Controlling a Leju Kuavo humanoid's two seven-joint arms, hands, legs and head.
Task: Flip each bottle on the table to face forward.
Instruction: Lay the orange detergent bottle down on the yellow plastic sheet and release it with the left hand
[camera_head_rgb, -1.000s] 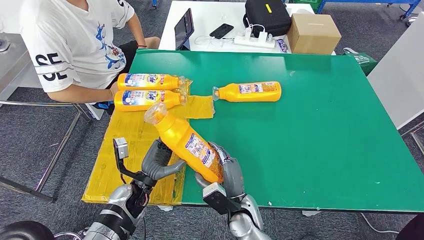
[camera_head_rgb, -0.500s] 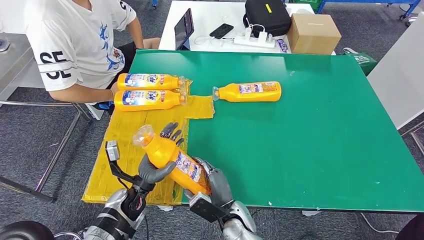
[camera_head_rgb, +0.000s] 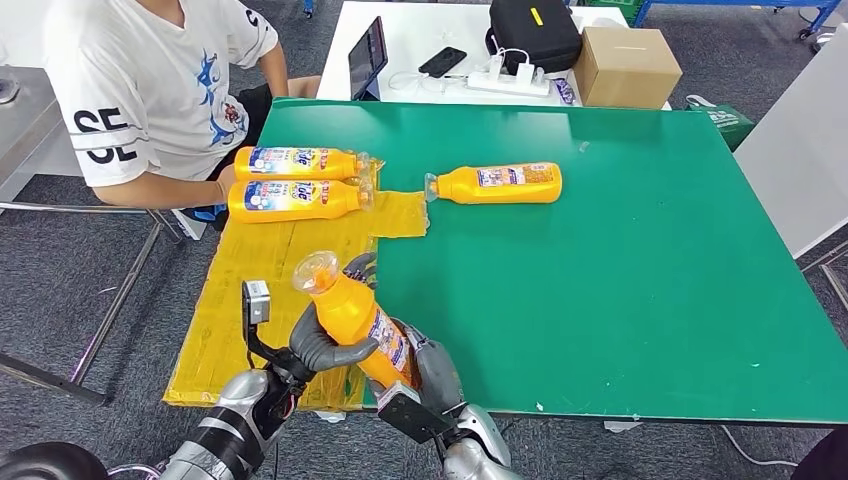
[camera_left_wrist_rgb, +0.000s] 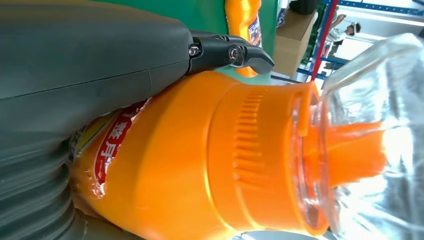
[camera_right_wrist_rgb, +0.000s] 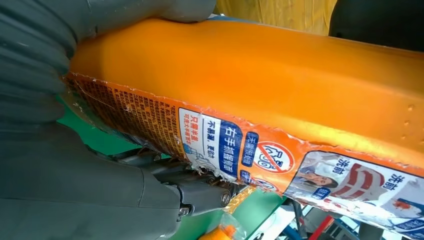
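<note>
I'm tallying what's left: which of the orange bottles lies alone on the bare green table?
The bottle mid-table, cap pointing left. Two others lie together on the yellow sheet; the fourth is held up by both hands.

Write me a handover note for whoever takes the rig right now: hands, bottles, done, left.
Left robot hand: grips the held bottle near its neck.
Right robot hand: holds the same bottle at its base end.
Held bottle: lifted over the near edge of the yellow mat, cap pointing up and away from the robot.
Two mat bottles lie side by side at the far end of the mat, blue front labels up, beside a seated person.
Lone bottle lies on the green table.
Done: apparently the two mat bottles.
Left: set the held bottle down label-forward; the lone bottle probably needs flipping.
</note>
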